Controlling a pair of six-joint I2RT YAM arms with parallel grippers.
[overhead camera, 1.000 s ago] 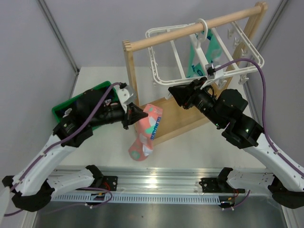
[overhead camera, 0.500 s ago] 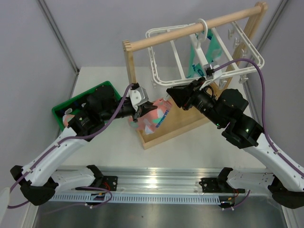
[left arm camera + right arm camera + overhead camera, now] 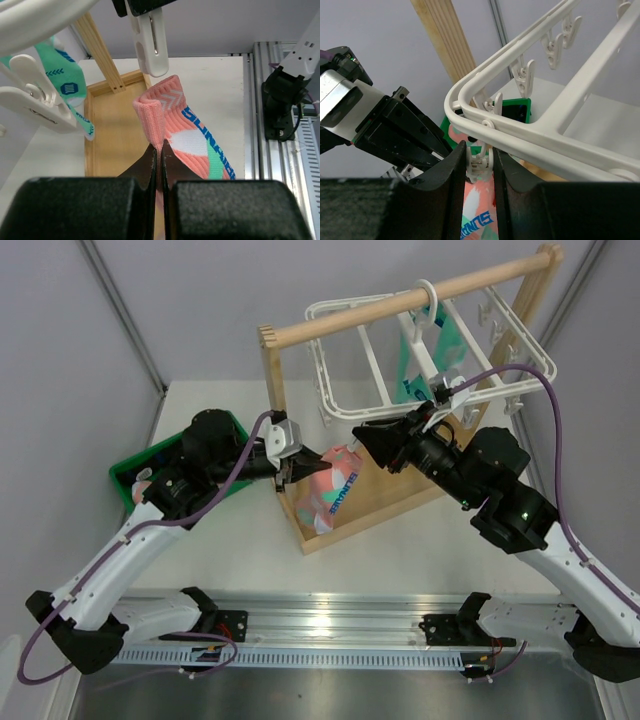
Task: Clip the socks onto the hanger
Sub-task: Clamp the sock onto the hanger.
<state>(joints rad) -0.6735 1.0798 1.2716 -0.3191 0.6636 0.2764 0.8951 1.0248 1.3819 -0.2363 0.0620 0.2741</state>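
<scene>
My left gripper [image 3: 296, 468] is shut on the cuff of a salmon-pink sock [image 3: 332, 490], which hangs down from it in front of the wooden rack's base. In the left wrist view the cuff [image 3: 156, 112] stands up from my jaws [image 3: 160, 150], just below a white clip [image 3: 150, 45]. My right gripper [image 3: 362, 436] is shut on that clip [image 3: 481, 162] at the near-left corner of the white hanger [image 3: 340, 412], squeezing it. The sock [image 3: 477, 212] shows right under the clip. The black socks are not clear to see.
The hanger hooks on the rod of a light wooden rack [image 3: 400, 305]. A teal-green sock [image 3: 440, 350] hangs clipped at its far side. A green bin [image 3: 150, 462] sits on the table at the left, under my left arm.
My left gripper has moved a little right with the pink sock, closer to the hanger's corner clip. My right gripper has stayed on the clip.
</scene>
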